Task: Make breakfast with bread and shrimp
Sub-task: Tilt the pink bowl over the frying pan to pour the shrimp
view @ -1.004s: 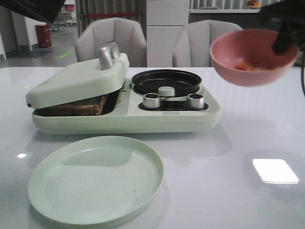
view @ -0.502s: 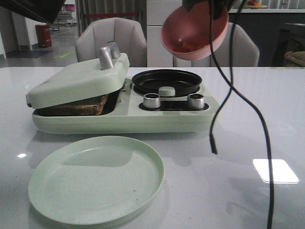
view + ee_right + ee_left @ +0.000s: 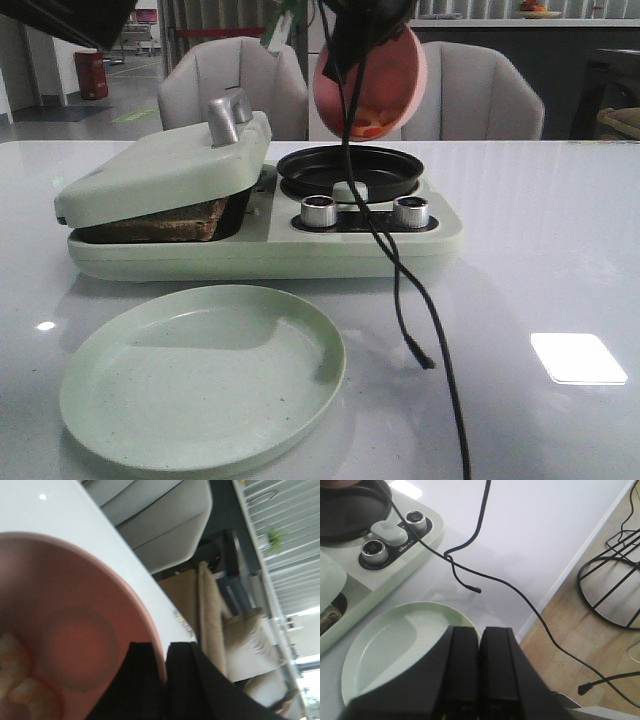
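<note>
Right hand (image 3: 162,680), clamped on the pink bowl's (image 3: 385,85) rim, has tipped it steeper over the black pan (image 3: 350,170), shrimp (image 3: 368,128) sliding low.

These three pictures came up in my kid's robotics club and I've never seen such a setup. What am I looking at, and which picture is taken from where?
It is a two-armed robot at a white table, making breakfast. The wide picture looks forward from the robot. The other two come from cameras on its wrists, so the black fingers show at the bottom.

On the table stands a pale green breakfast maker: bread sits under its tilted lid, beside a round black pan. An empty green plate lies in front.

The right gripper pinches the rim of a pink bowl, tipped above the pan, with shrimp inside. The left gripper is shut on nothing, above the plate. The dangling black lines are cables.
</note>
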### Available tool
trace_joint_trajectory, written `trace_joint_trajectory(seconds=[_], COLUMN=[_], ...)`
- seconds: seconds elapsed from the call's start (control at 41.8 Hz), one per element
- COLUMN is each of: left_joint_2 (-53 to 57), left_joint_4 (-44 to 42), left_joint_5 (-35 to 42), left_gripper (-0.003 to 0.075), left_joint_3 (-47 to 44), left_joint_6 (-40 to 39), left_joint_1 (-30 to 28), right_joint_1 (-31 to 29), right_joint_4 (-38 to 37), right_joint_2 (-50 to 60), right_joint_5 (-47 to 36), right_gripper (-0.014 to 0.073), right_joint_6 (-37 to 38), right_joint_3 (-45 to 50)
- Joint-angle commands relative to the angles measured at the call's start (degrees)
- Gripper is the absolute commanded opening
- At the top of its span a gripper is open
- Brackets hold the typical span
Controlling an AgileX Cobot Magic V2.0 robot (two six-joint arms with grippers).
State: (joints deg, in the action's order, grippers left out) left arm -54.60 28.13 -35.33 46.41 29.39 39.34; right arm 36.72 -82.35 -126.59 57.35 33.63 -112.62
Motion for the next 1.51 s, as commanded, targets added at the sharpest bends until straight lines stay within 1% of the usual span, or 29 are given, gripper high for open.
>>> trace_joint_trajectory(seconds=[0.0, 0.096, 0.167, 0.622, 0.813, 0.932, 1.148, 1.291, 1.339, 1.411, 1.482], left_joint_2=[1.0, 1.0, 1.0, 1.0, 1.0, 1.0, 1.0, 1.0, 1.0, 1.0, 1.0], left_joint_4=[1.8, 1.7, 1.7, 1.7, 1.7, 1.7, 1.5, 1.3, 1.3, 1.3, 1.3], left_joint_5=[3.3, 3.3, 3.3, 3.3, 3.3, 3.3, 3.3, 3.4, 3.5, 3.5, 3.5], left_gripper=[0.0102, 0.0102, 0.0102, 0.0102, 0.0102, 0.0102, 0.0102, 0.0102, 0.0102, 0.0102, 0.0102], left_joint_3=[1.6, 1.6, 1.6, 1.6, 1.6, 1.6, 1.6, 1.6, 1.6, 1.6, 1.6], left_joint_6=[-0.4, -0.4, -0.4, -0.4, -0.4, -0.4, -0.4, -0.4, -0.4, -0.4, -0.4], left_joint_1=[0.4, 0.4, 0.4, 0.4, 0.4, 0.4, 0.4, 0.4, 0.4, 0.4, 0.4], right_joint_1=[1.2, 2.3, 2.9, 3.0, 2.0, 1.9, 1.9, 1.5, 1.1, 0.9, 1.0], right_joint_4=[-14.3, -19.3, -21.5, -21.5, -21.5, -21.5, -21.5, -21.5, -21.5, -21.5, -21.5], right_joint_2=[2.9, 2.4, 2.3, 2.4, 2.4, 2.4, 2.4, 2.2, 1.9, 1.7, 1.8], right_joint_5=[3.5, 5.6, 7.1, 8.0, 6.2, 7.5, 6.3, 5.7, 5.5, 5.5, 7.3], right_gripper=[0.0043, 0.0043, 0.0043, 0.0043, 0.0043, 0.0043, 0.0043, 0.0043, 0.0043, 0.0043, 0.0043], right_joint_6=[2.8, 2.8, 2.8, 2.8, 2.7, 2.7, 2.4, 2.4, 2.0, -0.7, -1.7], right_joint_3=[-2.3, -2.3, -2.3, -3.1, -3.3, -4.7, -8.7, -8.9, -8.9, -8.9, -9.0])
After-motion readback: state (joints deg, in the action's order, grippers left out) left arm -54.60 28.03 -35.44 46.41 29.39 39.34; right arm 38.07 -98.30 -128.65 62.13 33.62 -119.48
